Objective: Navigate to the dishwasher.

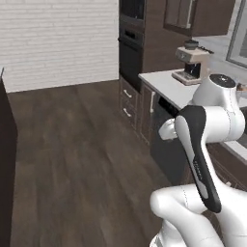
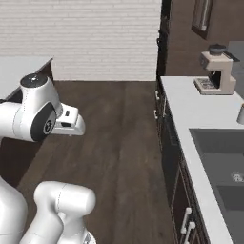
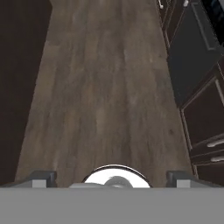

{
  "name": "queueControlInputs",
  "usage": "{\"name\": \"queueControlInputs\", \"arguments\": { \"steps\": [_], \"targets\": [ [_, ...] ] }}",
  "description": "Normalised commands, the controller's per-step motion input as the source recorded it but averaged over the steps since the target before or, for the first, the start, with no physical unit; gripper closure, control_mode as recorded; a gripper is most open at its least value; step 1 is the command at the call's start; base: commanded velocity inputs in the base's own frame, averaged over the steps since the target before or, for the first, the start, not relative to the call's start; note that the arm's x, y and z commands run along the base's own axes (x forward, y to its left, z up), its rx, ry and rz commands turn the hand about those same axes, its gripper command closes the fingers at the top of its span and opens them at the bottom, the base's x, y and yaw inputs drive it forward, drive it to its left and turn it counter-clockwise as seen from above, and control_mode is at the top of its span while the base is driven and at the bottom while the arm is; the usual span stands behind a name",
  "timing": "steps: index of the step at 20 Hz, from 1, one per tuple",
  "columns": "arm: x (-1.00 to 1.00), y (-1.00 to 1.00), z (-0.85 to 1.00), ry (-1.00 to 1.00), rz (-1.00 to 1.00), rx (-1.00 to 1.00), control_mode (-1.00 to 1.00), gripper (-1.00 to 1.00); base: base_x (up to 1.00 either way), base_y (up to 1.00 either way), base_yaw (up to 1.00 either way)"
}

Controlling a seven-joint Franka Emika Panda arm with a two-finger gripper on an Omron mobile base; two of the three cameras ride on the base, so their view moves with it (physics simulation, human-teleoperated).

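The dishwasher (image 1: pixel 163 144) is a dark grey flat panel under the white counter, right of the wood floor and partly behind my arm. From the right base view its front (image 2: pixel 166 138) is seen almost edge-on below the counter edge. In the hand view the same dark panel (image 3: pixel 192 52) lies at the upper right, beside the floor. My gripper (image 3: pixel 111 178) hangs over the bare floor and points down. Its fingertips (image 3: pixel 43 177) stand far apart, open, with nothing between them.
A tall black wall oven (image 1: pixel 131 46) stands past the dishwasher, with brown drawers (image 1: pixel 128 102) below it. A coffee machine (image 2: pixel 217 70) sits on the white counter (image 2: pixel 195 112), and a sink (image 2: pixel 224 164) lies nearer. A dark cabinet (image 1: pixel 6 159) bounds the left. The wood floor (image 1: pixel 77 144) runs between them.
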Motion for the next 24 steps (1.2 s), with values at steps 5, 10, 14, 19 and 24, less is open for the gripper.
{"name": "queueControlInputs", "arguments": {
  "steps": [5,10,14,19,24],
  "targets": [
    [0.00,0.00,0.00,0.00,0.00,0.00,1.00,-1.00,1.00,0.05,-0.57],
    [0.00,0.00,0.00,0.00,0.00,0.00,1.00,-1.00,0.90,0.50,-0.72],
    [0.00,0.00,0.00,0.00,0.00,0.00,1.00,-1.00,0.72,0.62,-0.80],
    [0.00,0.00,0.00,0.00,0.00,0.00,1.00,-1.00,0.70,0.59,-0.81],
    [0.00,0.00,0.00,0.00,0.00,0.00,1.00,-1.00,0.57,0.52,-0.80]
  ]
}}
